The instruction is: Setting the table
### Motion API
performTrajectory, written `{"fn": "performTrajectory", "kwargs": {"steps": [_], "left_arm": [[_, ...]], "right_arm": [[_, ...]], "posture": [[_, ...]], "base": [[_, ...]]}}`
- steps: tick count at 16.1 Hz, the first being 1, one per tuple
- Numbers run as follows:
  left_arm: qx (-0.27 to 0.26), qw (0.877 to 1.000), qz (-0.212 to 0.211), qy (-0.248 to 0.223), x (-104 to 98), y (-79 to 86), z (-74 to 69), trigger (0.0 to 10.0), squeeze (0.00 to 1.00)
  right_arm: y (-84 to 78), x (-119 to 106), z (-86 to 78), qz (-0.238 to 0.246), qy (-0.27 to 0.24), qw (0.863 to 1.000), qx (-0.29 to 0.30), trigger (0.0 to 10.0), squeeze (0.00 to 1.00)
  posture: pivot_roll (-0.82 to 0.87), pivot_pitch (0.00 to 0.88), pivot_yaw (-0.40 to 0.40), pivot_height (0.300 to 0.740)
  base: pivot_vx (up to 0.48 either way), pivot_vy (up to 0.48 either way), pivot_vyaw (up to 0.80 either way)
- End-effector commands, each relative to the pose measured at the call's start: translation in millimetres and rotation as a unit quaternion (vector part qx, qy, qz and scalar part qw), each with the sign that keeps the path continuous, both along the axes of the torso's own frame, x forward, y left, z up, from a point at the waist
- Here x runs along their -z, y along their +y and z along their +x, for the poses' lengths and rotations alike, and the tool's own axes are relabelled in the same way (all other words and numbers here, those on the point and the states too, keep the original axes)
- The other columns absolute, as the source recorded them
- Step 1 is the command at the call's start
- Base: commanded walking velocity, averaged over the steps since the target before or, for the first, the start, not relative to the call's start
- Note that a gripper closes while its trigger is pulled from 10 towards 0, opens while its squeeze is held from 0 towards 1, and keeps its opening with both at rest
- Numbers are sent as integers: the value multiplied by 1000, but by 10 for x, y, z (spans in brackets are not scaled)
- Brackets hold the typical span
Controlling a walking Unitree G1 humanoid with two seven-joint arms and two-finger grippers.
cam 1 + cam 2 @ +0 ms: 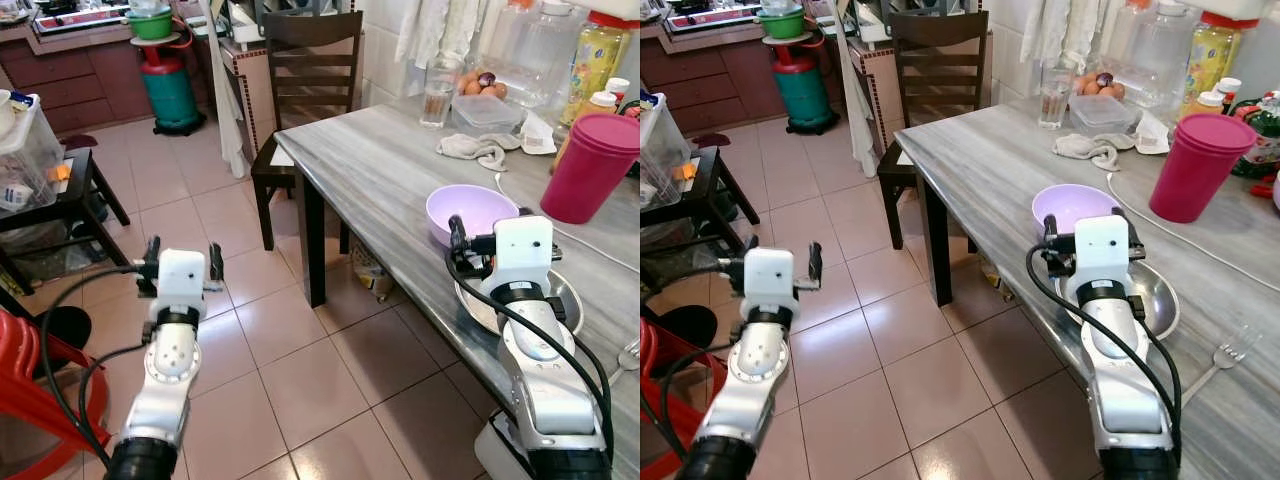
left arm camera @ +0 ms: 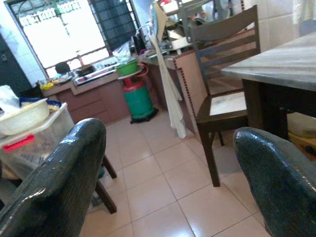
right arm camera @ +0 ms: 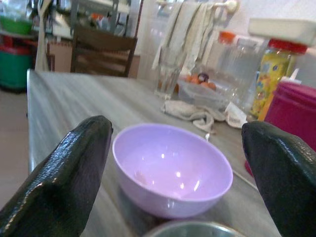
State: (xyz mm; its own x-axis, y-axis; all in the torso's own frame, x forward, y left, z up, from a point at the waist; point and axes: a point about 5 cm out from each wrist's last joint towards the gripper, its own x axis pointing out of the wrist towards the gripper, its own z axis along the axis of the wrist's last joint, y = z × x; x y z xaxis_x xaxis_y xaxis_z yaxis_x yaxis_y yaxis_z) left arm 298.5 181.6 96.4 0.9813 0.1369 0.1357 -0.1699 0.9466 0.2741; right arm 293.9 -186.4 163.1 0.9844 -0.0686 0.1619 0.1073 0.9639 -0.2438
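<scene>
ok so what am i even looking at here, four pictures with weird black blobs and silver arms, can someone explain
It is a humanoid robot in a home kitchen, setting a table. The two wide pictures come from a pair of cameras on its head, looking down at its own silver arms. The other two come from cameras on its wrists; the black blobs are the two fingers of each hand, seen up close.

The right hand is open and hovers over the grey table, facing a purple bowl with a metal plate just below it. The left hand is also open, out over the tiled floor, holding nothing.

Also on the table: a pink tumbler, a fork, a crumpled cloth, a drinking glass and a tub of eggs. A dark wooden chair stands at the far end.
</scene>
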Motion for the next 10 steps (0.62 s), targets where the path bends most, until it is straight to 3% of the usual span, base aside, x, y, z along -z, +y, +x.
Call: {"fn": "performTrajectory", "kwargs": {"steps": [1, 3, 5, 7, 10], "left_arm": [[11, 1000, 10, -11, -61, 7, -6, 10000, 0], [1, 1000, 16, -6, 7, 3, -44, 10000, 0], [-17, 1000, -8, -8, -10, 10, -66, 10000, 0], [1, 1000, -6, 1, 21, -82, -37, 10000, 0], [19, 1000, -6, -4, -47, -142, 1, 10000, 0]], "right_arm": [[36, -30, -36, 2, -6, 1000, 6, 10000, 0], [63, 80, -67, 6, 11, 1000, 1, 10000, 0], [114, 74, -42, 4, 14, 1000, -17, 10000, 0], [108, -39, -17, 17, 2, 1000, -9, 10000, 0], [85, -16, -69, 20, 9, 1000, -3, 10000, 0]], "posture": [[-226, 0, 41, 740], [-203, 0, 26, 740], [-208, 0, 28, 740], [-242, 0, 36, 740], [-241, 0, 39, 740]], "base": [[0, 0, 0], [0, 0, 0], [0, 0, 0], [0, 0, 0], [0, 0, 0]]}}
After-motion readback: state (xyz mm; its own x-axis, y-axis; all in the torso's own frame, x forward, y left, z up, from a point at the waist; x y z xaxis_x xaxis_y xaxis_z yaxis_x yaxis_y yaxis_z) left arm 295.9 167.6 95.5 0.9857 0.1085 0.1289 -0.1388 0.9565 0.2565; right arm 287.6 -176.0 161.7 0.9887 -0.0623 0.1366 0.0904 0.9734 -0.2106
